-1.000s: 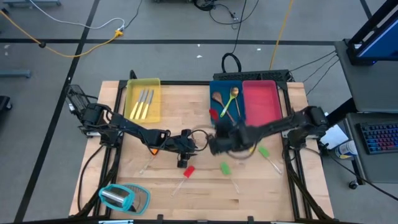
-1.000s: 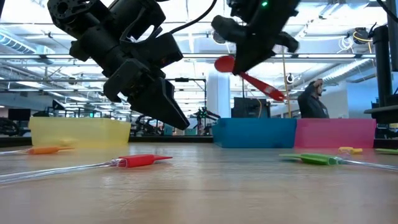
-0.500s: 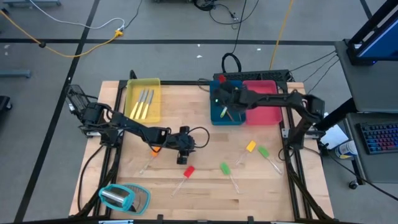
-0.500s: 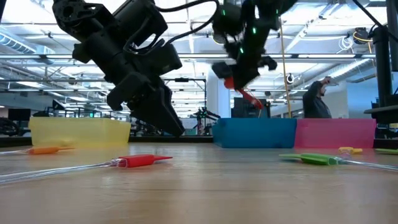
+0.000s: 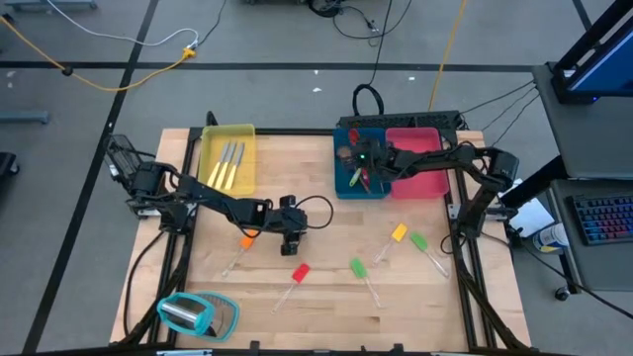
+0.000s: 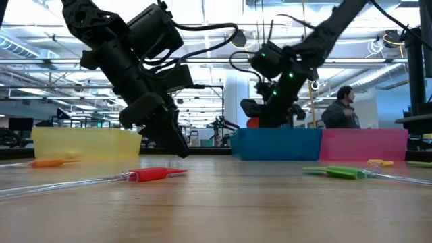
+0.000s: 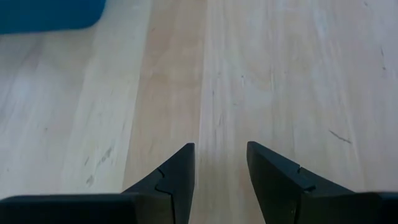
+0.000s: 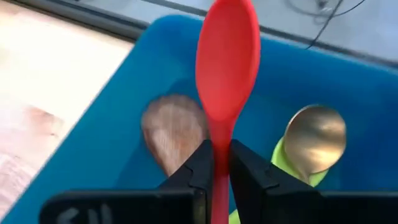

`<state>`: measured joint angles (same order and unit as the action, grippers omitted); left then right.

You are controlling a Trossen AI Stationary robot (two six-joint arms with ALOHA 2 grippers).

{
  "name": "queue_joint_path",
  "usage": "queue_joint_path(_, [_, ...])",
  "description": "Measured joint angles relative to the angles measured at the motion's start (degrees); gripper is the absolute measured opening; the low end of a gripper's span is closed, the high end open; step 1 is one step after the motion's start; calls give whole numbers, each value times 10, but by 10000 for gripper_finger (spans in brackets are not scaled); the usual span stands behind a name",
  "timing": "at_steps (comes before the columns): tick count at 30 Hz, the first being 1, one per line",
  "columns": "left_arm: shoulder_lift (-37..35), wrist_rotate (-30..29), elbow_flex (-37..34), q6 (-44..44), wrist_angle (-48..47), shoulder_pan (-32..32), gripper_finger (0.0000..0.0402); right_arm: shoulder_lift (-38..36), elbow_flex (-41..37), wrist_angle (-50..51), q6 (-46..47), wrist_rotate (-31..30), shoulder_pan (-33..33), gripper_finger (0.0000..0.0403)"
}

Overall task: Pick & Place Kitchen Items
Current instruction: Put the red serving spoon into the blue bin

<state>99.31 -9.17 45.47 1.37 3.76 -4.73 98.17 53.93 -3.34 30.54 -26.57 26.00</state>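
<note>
Placement is the step in hand — the right gripper (image 8: 216,163), fingers clamped on the red spoon (image 8: 227,59), holds it over the blue tray (image 5: 348,183), above the wooden spoon (image 8: 174,130) and gold spoon (image 8: 316,137). Next comes lowering and letting go. The left gripper (image 7: 219,171) hovers parted and empty over the table (image 7: 292,74) — its target lies outside its wrist view.

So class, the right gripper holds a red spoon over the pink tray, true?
Not quite. The right gripper holds the red spoon over the blue tray, not the pink one; the right wrist view shows blue beneath it.
</note>
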Motion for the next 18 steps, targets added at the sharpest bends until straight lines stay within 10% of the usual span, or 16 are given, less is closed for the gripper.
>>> queue_joint_path(18, [0,-15,0,19,21,0,152,0,-43,-40,-13,13,10,66])
